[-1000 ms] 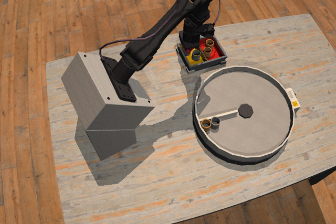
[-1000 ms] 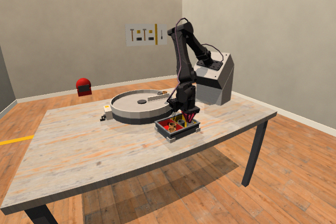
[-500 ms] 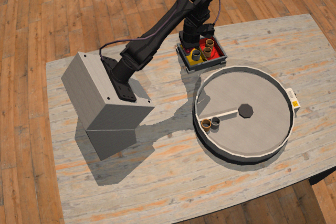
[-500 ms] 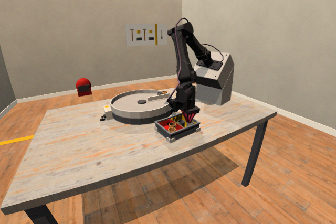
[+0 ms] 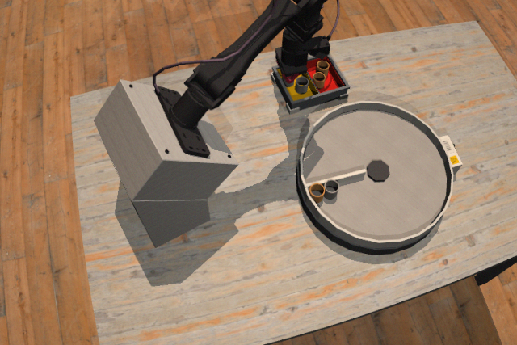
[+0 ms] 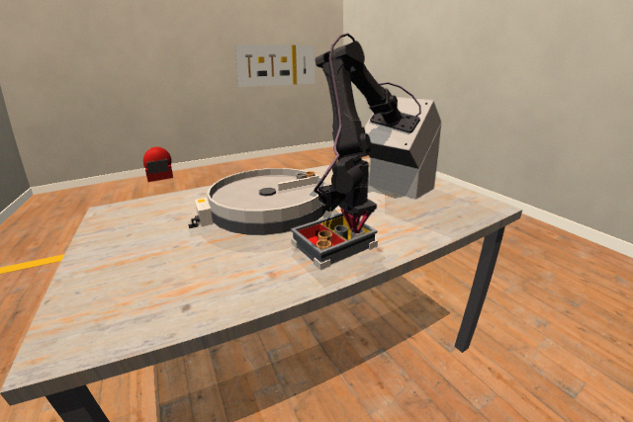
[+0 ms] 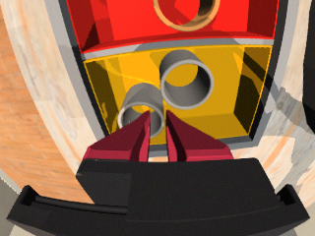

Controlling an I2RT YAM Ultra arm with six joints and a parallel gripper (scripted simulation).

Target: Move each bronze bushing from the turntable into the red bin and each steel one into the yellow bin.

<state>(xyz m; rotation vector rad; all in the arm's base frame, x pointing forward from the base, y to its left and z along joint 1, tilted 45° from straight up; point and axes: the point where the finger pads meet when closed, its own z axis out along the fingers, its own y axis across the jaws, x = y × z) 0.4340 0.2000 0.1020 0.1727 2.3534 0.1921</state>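
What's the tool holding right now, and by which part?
Apparently nothing: the tool is slightly open. Its fingers straddle the near wall of a steel bushing that sits in the yellow bin, without clamping it.

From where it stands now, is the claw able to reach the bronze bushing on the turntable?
Probably yes. The bronze bushing stands uncovered at the turntable rim beside a steel one, but the claw is down in the yellow bin and must first lift.

yellow bin [image 7: 112, 86] crowded by two steel bushings [image 7: 187, 79], claw [image 7: 157, 133] straddling one's wall, bin walls close
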